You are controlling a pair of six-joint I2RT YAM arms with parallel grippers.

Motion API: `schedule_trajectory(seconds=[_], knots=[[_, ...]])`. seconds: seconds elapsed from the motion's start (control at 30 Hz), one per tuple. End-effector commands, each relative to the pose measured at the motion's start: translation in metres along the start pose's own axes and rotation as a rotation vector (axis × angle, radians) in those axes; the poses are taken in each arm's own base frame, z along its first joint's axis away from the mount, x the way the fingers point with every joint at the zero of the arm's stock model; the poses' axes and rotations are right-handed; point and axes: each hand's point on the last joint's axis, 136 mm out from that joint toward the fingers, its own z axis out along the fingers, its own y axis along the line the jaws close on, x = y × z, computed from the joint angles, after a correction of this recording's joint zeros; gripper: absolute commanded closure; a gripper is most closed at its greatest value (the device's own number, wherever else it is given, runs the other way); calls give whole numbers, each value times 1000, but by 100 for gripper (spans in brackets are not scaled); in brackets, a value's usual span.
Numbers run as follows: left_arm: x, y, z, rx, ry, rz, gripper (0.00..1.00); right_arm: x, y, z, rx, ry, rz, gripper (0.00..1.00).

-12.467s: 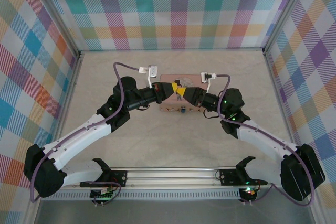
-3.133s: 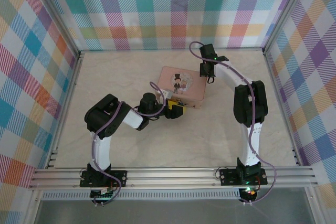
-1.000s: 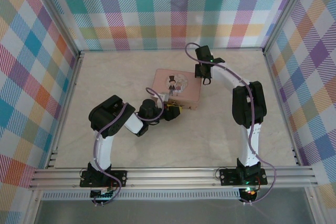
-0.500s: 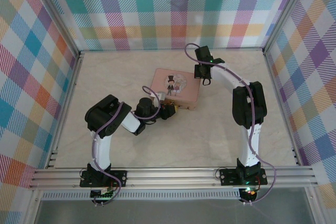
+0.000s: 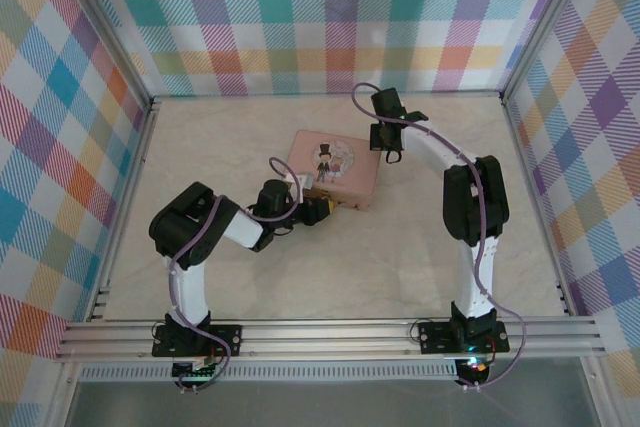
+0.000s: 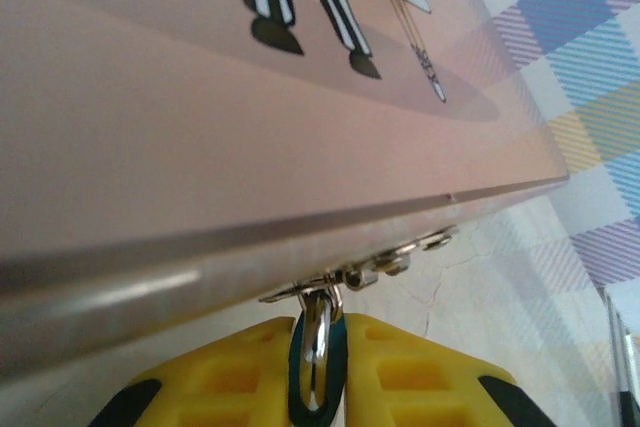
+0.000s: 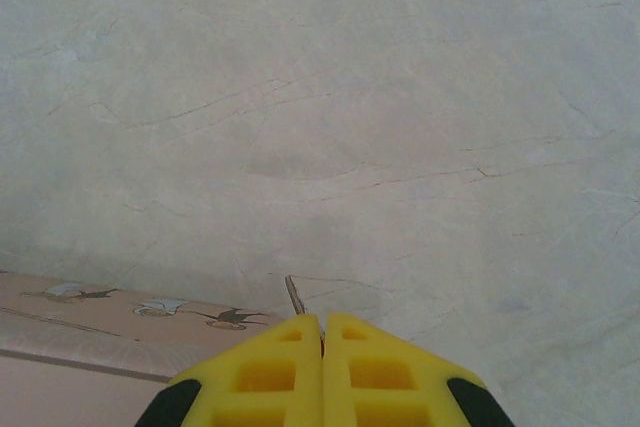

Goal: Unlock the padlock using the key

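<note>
Seen from the left wrist, the padlock hangs from the hasp on the front edge of the pink picture tin; it has a shiny shackle and a dark body. My left gripper is closing on it, one yellow fingertip at each side. From above, that gripper sits at the tin's near edge. My right gripper hovers beside the tin's far right corner. It is shut on the key, whose thin blade sticks out past the tips.
Plaid walls enclose the pale marble table. A corner of the tin lies low and left in the right wrist view, with bare table beyond it. The left arm's elbow is folded near the table's left side.
The left fingers are closing onto the padlock. The left arm has folded in and the tin has slid slightly left. The right arm has moved down beside the tin's far right corner.
</note>
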Motion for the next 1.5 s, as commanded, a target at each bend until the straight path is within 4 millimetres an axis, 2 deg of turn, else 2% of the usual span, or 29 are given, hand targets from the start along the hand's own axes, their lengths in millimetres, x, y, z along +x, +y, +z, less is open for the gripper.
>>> schedule_trajectory(seconds=[0.0, 0.23, 0.5, 0.63, 0.77, 1.13, 1.27, 1.47], knots=[[9, 2, -8, -48, 108, 9, 83, 23, -2, -10, -6, 81, -22, 100], [17, -3, -14, -93, 245, -28, 85, 28, -15, -23, 12, 61, 8, 100], [21, -5, -15, -108, 308, -66, 85, 44, -34, -26, 63, 72, 45, 100], [21, -9, -17, -104, 322, -90, 84, 46, -26, -26, 20, 77, 51, 100], [23, -13, -16, -99, 337, -113, 82, 38, -14, -22, -28, 75, 54, 100], [33, -16, -3, -86, 315, -174, 81, 16, 44, -3, -200, 82, -8, 100], [28, -16, 3, -88, 299, -197, 82, 14, 44, 0, -190, 83, -29, 100], [16, -18, 4, -98, 257, -218, 81, 13, 17, -12, -146, 66, 2, 100]])
